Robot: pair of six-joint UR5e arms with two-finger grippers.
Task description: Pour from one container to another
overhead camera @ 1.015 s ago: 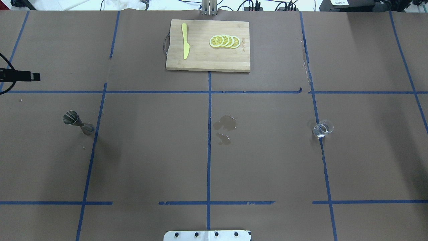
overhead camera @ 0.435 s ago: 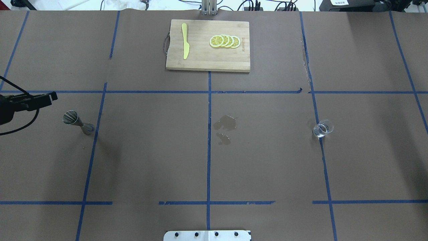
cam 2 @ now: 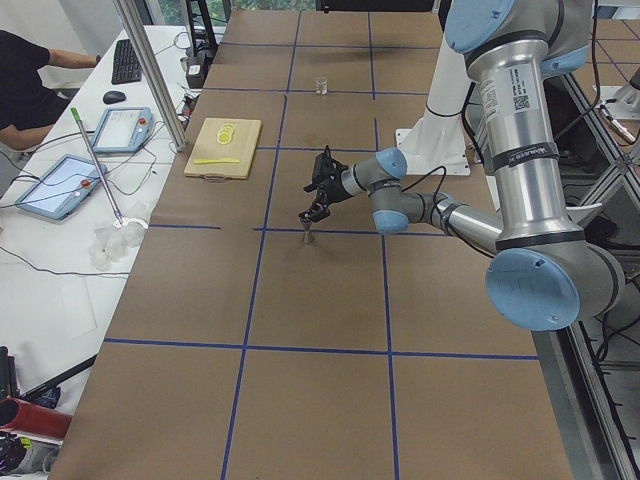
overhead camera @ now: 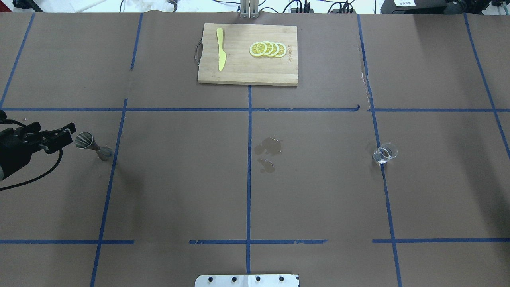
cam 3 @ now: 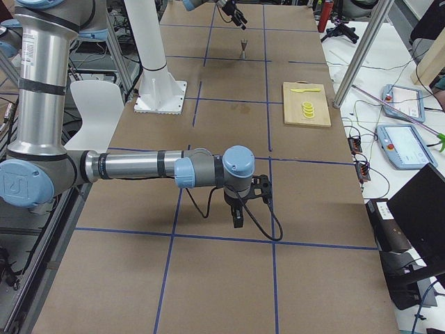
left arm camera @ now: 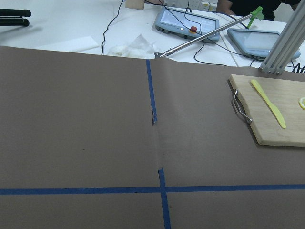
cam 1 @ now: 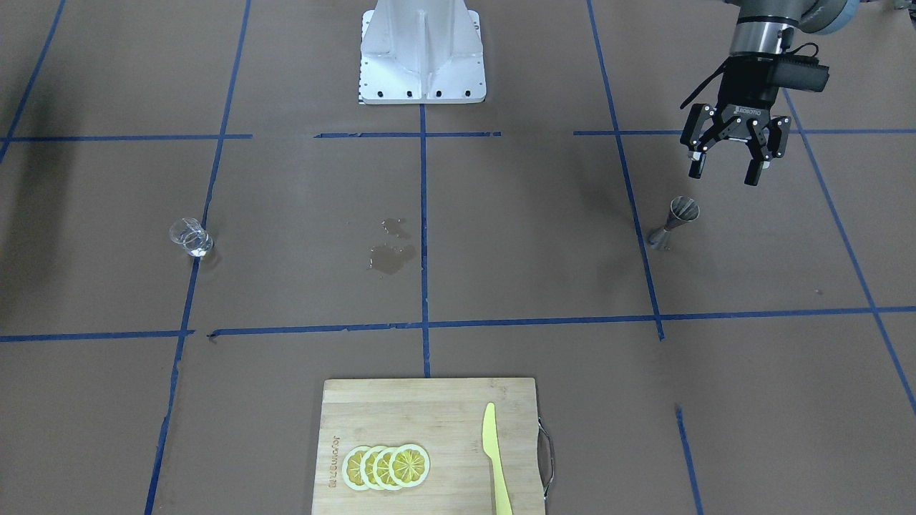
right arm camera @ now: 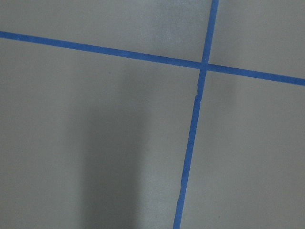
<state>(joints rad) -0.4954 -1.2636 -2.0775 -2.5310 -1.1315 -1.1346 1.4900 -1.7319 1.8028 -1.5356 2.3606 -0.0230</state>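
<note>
1. Jigger point(cam 1: 673, 223) stands upright toward the desk's end on the robot's left, about midway between the robot's edge and the operators' edge. In the front-facing view the left hand point(cam 1: 723, 174) hangs raised near it, jaws apart and holding nothing. The glass cup point(cam 1: 190, 237) stands well apart toward the opposite end, with a wet patch point(cam 1: 390, 254) between the two.
2. From overhead, the left hand sits just beside the jigger's top rim, on the side of the desk's left end. The cutting board point(overhead camera: 247, 54) lies at the far edge.
3. From the left end, that hand tilts down over the jigger, apparently not touching it.
4. From the right end, the right hand point(cam 3: 236, 212) points down at bare desk. Its jaws are apart.
5. Neither wrist view shows a container.
6. The step in hand looks like the reach for the jigger. To do it well, centre the gap on the narrow waist, descend straight and close slowly. A finger that clips the rim could topple it off its small foot.
</note>
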